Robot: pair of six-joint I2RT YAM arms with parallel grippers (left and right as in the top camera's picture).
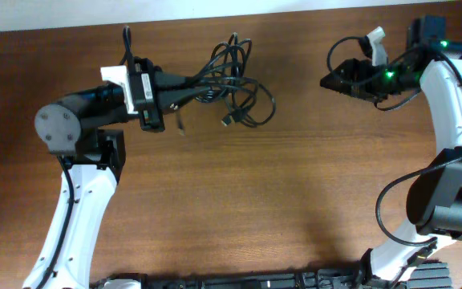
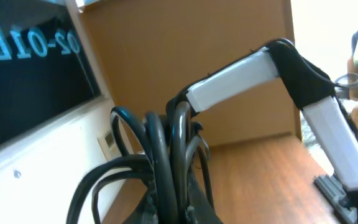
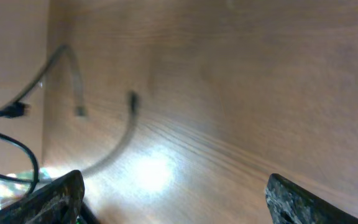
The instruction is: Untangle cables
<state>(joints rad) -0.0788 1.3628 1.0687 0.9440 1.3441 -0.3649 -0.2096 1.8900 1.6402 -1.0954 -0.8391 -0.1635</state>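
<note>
The cables point(image 1: 243, 84) are thin black cords bunched in a loose tangle at the back middle of the brown table point(image 1: 295, 201). A small plug end hangs out at the tangle's lower side. My left gripper point(image 1: 192, 85) reaches in from the left and is shut on the left side of the tangle. In the left wrist view several cable strands point(image 2: 160, 149) run straight up out of the shut jaws point(image 2: 179, 208). My right gripper point(image 1: 330, 80) is open and empty to the right of the tangle, apart from it. In the right wrist view its fingers point(image 3: 173, 199) are spread wide over bare wood, with a cable end point(image 3: 14, 112) at far left.
The right arm's white link point(image 2: 241, 81) shows across the table in the left wrist view. A wall with a dark screen point(image 2: 23, 68) lies behind the table's back edge. A dark rail point(image 1: 239, 281) runs along the table's front edge.
</note>
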